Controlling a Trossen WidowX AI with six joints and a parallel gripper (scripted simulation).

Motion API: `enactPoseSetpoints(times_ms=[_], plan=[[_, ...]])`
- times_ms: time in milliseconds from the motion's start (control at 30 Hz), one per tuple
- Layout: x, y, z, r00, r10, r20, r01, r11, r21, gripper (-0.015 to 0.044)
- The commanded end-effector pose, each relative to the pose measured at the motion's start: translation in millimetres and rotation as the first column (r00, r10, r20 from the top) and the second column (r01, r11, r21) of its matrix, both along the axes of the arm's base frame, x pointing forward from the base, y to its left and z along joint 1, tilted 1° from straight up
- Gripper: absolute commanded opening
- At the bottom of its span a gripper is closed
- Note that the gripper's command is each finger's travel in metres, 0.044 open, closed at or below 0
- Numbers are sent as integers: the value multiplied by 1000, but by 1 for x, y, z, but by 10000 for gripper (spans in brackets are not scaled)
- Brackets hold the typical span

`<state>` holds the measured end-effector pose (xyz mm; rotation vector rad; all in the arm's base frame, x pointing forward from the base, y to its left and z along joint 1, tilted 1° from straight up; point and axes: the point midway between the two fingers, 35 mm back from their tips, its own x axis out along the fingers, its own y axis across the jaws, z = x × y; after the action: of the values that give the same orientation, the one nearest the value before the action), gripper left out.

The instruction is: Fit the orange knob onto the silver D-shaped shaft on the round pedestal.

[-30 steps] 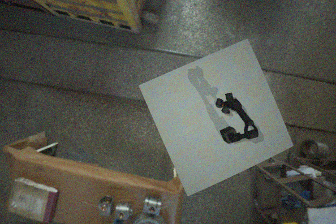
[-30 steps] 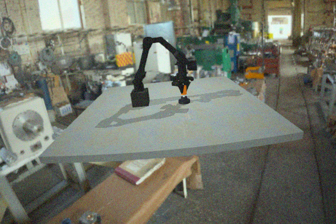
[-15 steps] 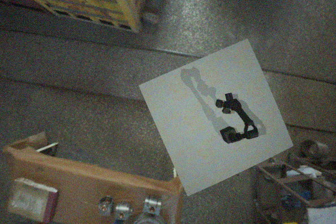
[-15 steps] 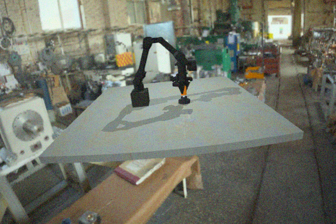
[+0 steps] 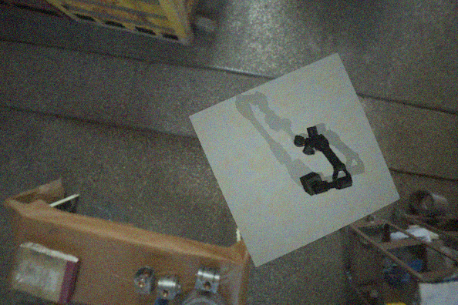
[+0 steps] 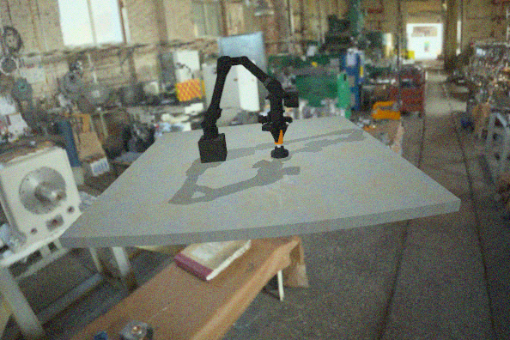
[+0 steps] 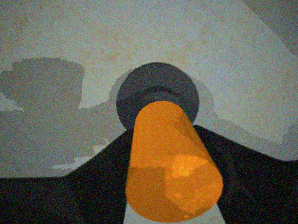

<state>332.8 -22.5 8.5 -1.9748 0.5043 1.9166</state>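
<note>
The orange knob (image 6: 281,136) (image 7: 160,145) is upright between the fingers of my gripper (image 6: 279,140) (image 7: 162,132), which is shut on it. The round dark pedestal (image 6: 280,153) (image 7: 158,75) stands on the table directly below. In the exterior view a small pale piece, apparently the silver shaft (image 6: 279,146), shows between the knob's lower end and the pedestal, so the knob is not flush with it. In the wrist view the knob hides the shaft. The hole and both flat sides are hidden. In the top view the knob cannot be made out.
The arm's base (image 5: 311,183) (image 6: 213,148) stands on the pale square tabletop (image 5: 247,208) (image 6: 343,193). The arm arches from it to the pedestal. Shadows of the arm fall across the tabletop. The workshop background lies beyond the table's edges.
</note>
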Motion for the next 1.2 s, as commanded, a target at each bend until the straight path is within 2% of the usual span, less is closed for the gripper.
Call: enactPoseSetpoints(times_ms=[0,233,1167], plan=[[2,1,3,1000,15,5,-15,1000,3,0],[2,1,2,977,213,2,-213,977,-3,0],[1,1,3,977,213,2,-213,977,-3,0]])
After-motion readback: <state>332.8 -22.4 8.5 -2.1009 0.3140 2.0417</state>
